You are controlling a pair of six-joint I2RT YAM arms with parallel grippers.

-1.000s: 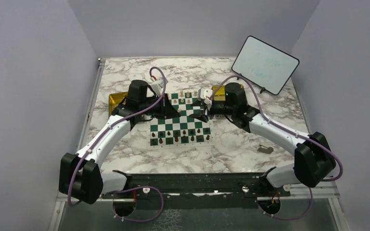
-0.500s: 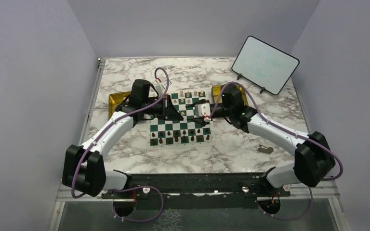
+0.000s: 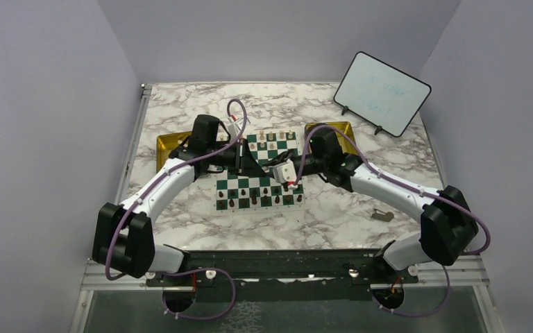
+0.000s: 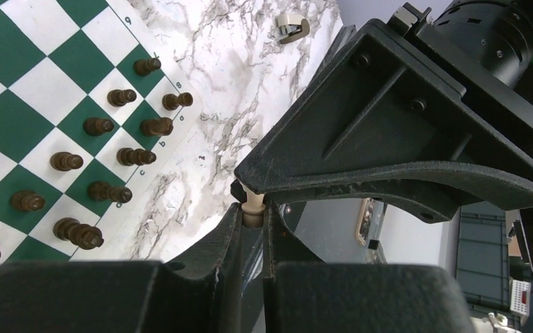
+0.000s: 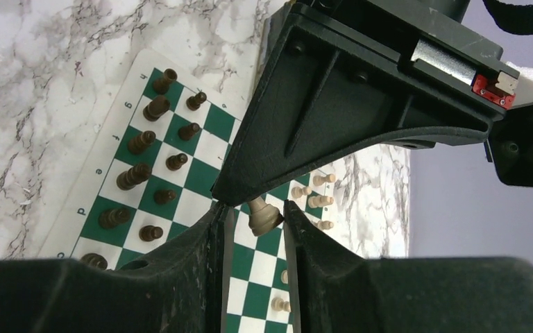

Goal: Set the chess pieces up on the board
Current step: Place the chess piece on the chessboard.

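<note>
The board point(image 3: 260, 182) lies mid-table, with dark chess pieces point(image 4: 97, 125) in its near rows and cream ones point(image 5: 316, 195) at the far side. My left gripper point(image 4: 252, 211) hovers over the board, shut on the top of a cream piece point(image 4: 252, 206). My right gripper point(image 5: 253, 211) faces it tip to tip. The same cream piece's base point(image 5: 264, 216) sits between the right jaws, against one finger point(image 5: 298, 229), with a gap on the other side. In the top view, the left gripper point(image 3: 250, 161) and right gripper point(image 3: 272, 168) meet above the board's middle.
Gold trays stand left point(image 3: 168, 146) and right point(image 3: 347, 128) of the board's far end. A whiteboard point(image 3: 382, 92) leans at the back right. A small grey clip point(image 3: 382, 216) lies on the marble to the right.
My right gripper moved a little over the middle of the board and met the left gripper; its jaws narrowed around the cream piece. The left gripper stayed shut.
</note>
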